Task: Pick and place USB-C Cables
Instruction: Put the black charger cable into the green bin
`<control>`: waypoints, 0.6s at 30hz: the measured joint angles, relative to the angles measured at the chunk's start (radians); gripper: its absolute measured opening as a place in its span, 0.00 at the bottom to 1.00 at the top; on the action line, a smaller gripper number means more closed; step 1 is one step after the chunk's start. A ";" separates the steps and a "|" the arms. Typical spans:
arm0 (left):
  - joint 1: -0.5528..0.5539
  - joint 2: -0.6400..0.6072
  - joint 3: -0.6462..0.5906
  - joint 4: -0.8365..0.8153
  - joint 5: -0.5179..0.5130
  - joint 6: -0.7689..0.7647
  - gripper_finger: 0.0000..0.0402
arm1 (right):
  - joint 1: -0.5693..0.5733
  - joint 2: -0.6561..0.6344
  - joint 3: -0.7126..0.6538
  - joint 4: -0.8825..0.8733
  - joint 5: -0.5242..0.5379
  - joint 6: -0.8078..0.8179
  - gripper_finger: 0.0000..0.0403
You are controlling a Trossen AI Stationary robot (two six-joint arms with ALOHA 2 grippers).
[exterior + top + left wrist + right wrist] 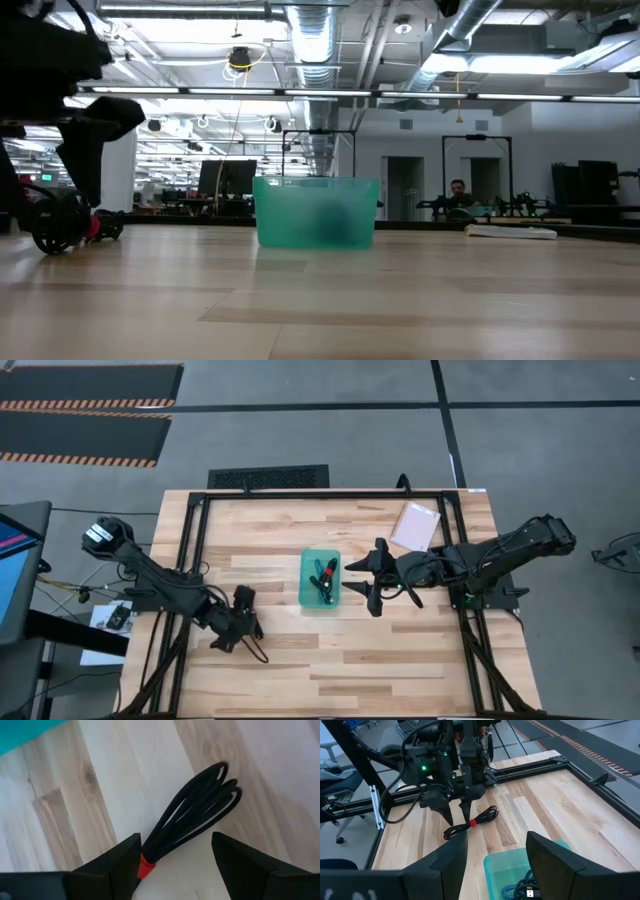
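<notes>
A black USB-C cable bundle (195, 812) with a red tie (145, 868) lies flat on the wooden table at the near left; it also shows in the right wrist view (472, 822). My left gripper (175, 845) is open, pointing down, its fingers standing on either side of the bundle's tied part. I cannot tell whether a finger touches it. The teal tray (306, 582) at the table's middle holds several cables (325, 578), black ones and a teal-blue one (510, 891). My right gripper (365, 580) is open and empty, just right of the tray.
A pale flat pad (415, 525) lies at the far right of the table. A black frame (190, 540) runs along the table's left, far and right edges. Bare wood (330, 670) lies toward the near edge.
</notes>
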 joint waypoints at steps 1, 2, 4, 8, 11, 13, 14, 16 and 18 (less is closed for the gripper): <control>0.003 0.008 0.000 0.000 0.009 0.000 0.58 | 0.000 0.000 0.000 0.000 0.000 0.000 0.56; 0.009 0.015 0.000 0.002 0.016 0.001 0.58 | 0.000 0.000 0.000 0.000 0.000 0.000 0.56; 0.015 0.029 0.000 0.001 0.018 0.010 0.58 | 0.000 0.000 0.000 -0.001 0.000 0.000 0.56; 0.033 0.050 0.000 0.006 0.032 0.012 0.56 | 0.000 0.000 0.000 -0.004 0.000 0.001 0.56; 0.037 0.068 0.000 0.021 0.060 0.013 0.54 | 0.000 0.000 0.000 -0.011 -0.002 0.008 0.56; 0.037 0.083 0.000 0.032 0.059 0.019 0.52 | 0.003 0.000 0.000 -0.011 -0.002 0.010 0.56; 0.037 0.092 0.000 0.035 0.059 0.020 0.51 | 0.003 0.000 0.000 -0.011 -0.002 0.010 0.56; 0.039 0.115 0.000 0.042 0.065 0.023 0.50 | 0.003 0.000 0.000 -0.011 -0.002 0.010 0.56; 0.039 0.135 0.004 0.048 0.073 0.026 0.50 | 0.003 0.000 0.000 -0.011 -0.002 0.010 0.56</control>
